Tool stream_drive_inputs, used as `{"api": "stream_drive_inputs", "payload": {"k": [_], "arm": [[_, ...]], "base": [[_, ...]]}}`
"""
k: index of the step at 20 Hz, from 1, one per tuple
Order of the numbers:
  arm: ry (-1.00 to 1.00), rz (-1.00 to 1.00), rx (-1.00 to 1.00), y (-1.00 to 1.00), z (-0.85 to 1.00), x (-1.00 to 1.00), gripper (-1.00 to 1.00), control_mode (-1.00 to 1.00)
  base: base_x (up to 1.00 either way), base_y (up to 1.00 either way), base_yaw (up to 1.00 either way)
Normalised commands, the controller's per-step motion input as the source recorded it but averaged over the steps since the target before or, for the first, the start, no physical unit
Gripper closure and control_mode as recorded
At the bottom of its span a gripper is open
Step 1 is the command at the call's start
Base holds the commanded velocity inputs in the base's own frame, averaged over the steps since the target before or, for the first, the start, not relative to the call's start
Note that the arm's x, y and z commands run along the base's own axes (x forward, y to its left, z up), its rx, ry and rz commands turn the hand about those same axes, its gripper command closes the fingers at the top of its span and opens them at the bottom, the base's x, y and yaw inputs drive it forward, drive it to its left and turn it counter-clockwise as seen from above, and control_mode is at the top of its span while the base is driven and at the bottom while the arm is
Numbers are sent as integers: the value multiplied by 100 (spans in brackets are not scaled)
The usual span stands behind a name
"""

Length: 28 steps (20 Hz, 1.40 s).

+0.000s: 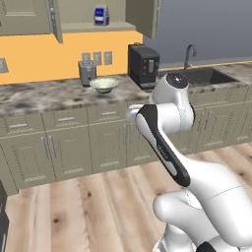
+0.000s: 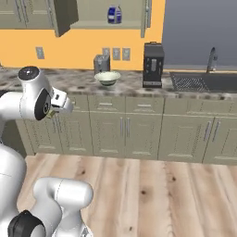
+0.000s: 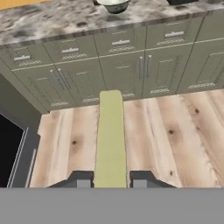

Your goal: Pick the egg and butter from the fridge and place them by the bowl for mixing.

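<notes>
gripper [image 3: 110,178] clamping butter [image 3: 110,135], pale yellow-green plain stick, jutting forward

Matt butter [image 3: 110,140] — glossy bowl [image 1: 104,85]

Pale yellow-green butter [image 3: 110,140]; cream-green bowl [image 1: 104,85]; mottled grey counter [image 1: 44,96].

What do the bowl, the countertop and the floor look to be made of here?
The bowl looks like glazed ceramic: pale cream-green with glossy sides. The countertop looks like polished stone, maybe granite or marble, from its mottled grey-brown veining. The floor looks like light wood planks, with visible grain, knots and seams. All are rendered, so these are only appearances.
</notes>
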Motion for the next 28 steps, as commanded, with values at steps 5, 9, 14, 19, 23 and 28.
{"api": "stream_drive_inputs", "payload": {"k": [5, 9, 14, 19, 23, 28], "arm": [[0, 0, 0, 0, 0, 0, 100, 100], [0, 0, 0, 0, 0, 0, 100, 100], [0, 0, 0, 0, 0, 0, 100, 100], [0, 0, 0, 0, 0, 0, 100, 100], [0, 0, 0, 0, 0, 0, 100, 100], [0, 0, 0, 0, 0, 0, 100, 100]], "base": [[91, -10, 11], [89, -2, 6], [88, -1, 3], [83, -14, 1], [72, -12, 2], [64, -6, 2]]}}
